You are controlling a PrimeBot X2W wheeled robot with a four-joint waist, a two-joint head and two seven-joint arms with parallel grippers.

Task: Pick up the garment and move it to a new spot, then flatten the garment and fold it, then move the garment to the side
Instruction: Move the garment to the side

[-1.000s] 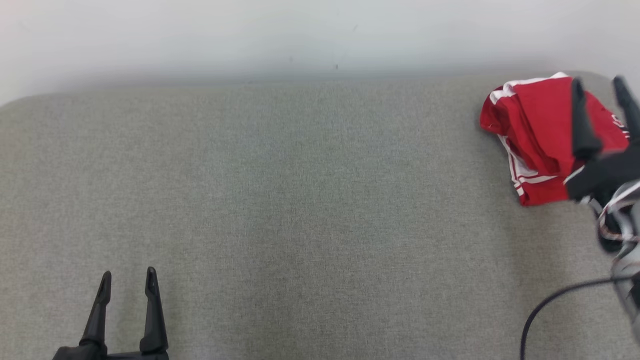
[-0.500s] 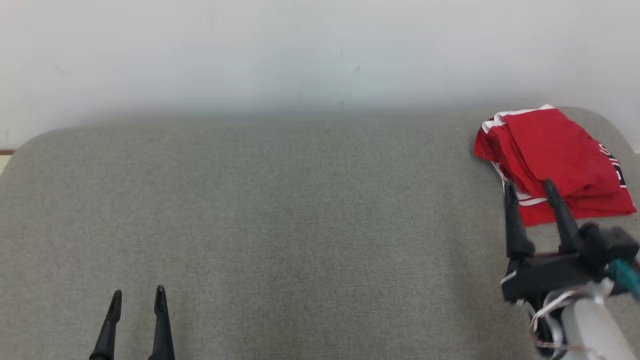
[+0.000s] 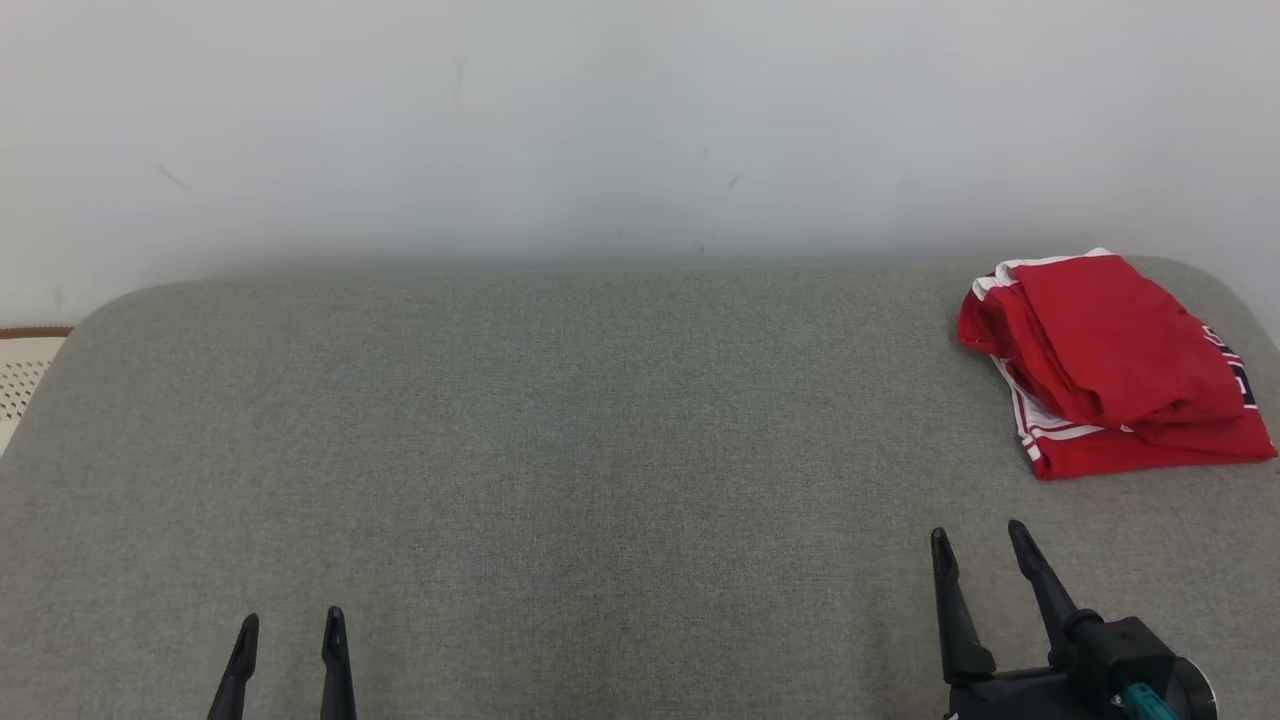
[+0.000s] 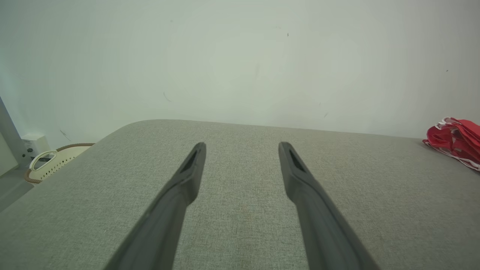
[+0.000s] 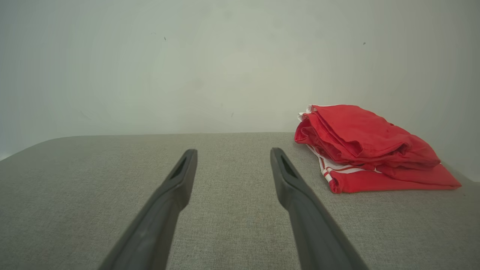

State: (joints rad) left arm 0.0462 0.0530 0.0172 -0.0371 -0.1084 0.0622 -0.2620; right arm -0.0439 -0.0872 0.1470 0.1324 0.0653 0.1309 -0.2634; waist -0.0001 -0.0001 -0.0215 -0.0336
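Grey woven surface (image 3: 600,450), shown from its near edge back to the wall. Nearest, at lower left, the left hand (image 3: 290,617): fingers spread fully apart, holding nothing, over the cloth covering. At lower right, slightly farther in, the right hand (image 3: 978,530): likewise wide open and empty. Farther back, at the far right corner, the folded red garment (image 3: 1100,350) with white trim lies on the surface, well apart from both hands. Behind it, a plain pale wall (image 3: 600,120).
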